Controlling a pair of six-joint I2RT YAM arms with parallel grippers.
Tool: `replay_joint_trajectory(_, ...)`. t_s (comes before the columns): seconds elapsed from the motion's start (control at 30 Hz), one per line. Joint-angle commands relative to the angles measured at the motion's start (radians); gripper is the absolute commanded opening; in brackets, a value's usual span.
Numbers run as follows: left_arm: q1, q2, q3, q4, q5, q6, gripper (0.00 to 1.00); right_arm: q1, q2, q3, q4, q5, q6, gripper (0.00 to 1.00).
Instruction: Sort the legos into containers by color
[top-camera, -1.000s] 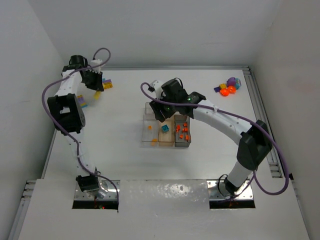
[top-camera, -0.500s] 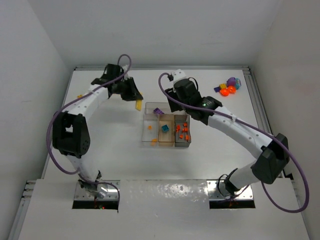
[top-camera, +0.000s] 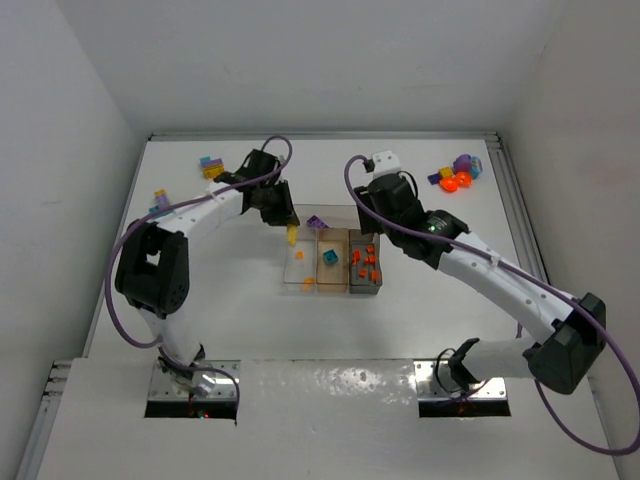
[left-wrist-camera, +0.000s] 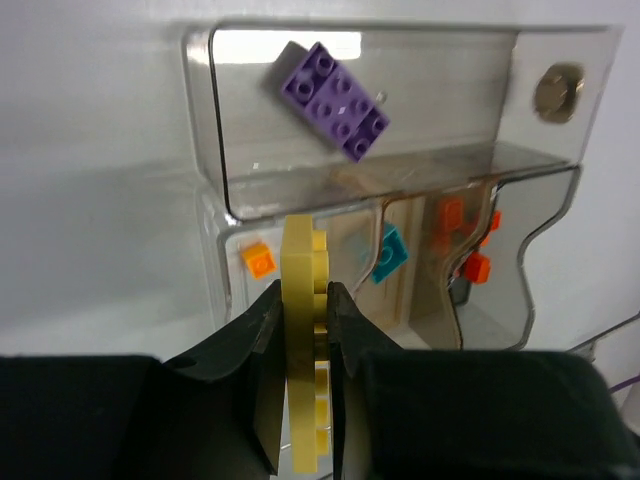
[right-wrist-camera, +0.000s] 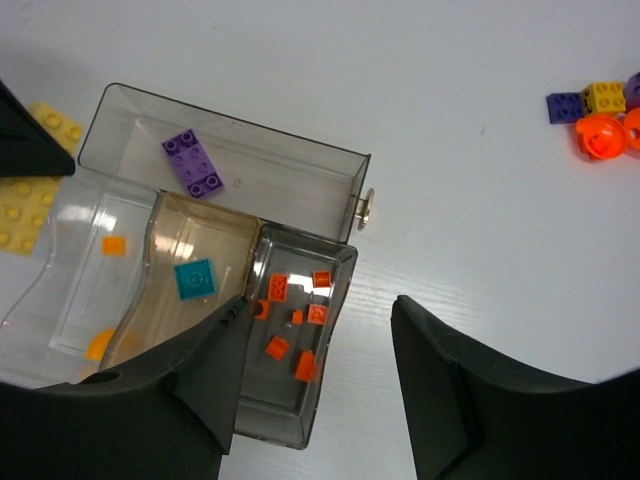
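**Left gripper** (left-wrist-camera: 304, 300): the black fingers are closed flat against both faces of a pale yellow studded plate (left-wrist-camera: 299, 250). The plate is held on edge, with its lower end hanging clear of the fingertips. It hangs above the clear narrow compartment (left-wrist-camera: 235, 265) of the tray (left-wrist-camera: 205, 150), close to the wall shared with the wide section (left-wrist-camera: 440, 90).

**Right gripper** (right-wrist-camera: 320, 305): the matte black fingers are parted wide with nothing between them. It hovers over the grey compartment (right-wrist-camera: 340, 262).

**Tray:** thin, glossy, transparent moulded plastic with rounded corners. It rests on the matte white table (top-camera: 230, 300). A round metal stud (right-wrist-camera: 365, 210) sits on the end wall of the wide section.

**Contents:**
- Wide section: one oblong purple brick (right-wrist-camera: 193, 163), lying askew with two rows of studs facing up.
- Clear narrow compartment: two small orange pieces (right-wrist-camera: 113, 245).
- Tan compartment (right-wrist-camera: 215, 235): one square teal brick (right-wrist-camera: 195, 280).
- Grey compartment: several small orange-red bricks (right-wrist-camera: 295, 335), scattered.

**Loose legos:**
- Far right cluster (top-camera: 455, 178): purple and yellow bricks touching round translucent orange pieces.
- Far left: two small mixed clusters (top-camera: 210, 166), set apart from each other along the table edge
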Motion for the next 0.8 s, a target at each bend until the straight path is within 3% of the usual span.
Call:
replay_joint_trajectory(0.0,-0.032,-0.061,-0.056,0.009,-0.029,-0.035,0.0,-0.002,-0.064,-0.035,-0.021,0.043,0.042,0.58)
replay_joint_trajectory(0.47,-0.118,-0.057,-0.179,0.096,-0.064,-0.038,0.0,-0.002,-0.183,-0.119,-0.092,0.046,0.134,0.58)
replay_joint_trajectory(0.77,-0.132,-0.061,-0.159,0.121,-0.102,-0.009,0.27,-0.002,-0.207,-0.144,-0.112,0.016,0.163,0.59)
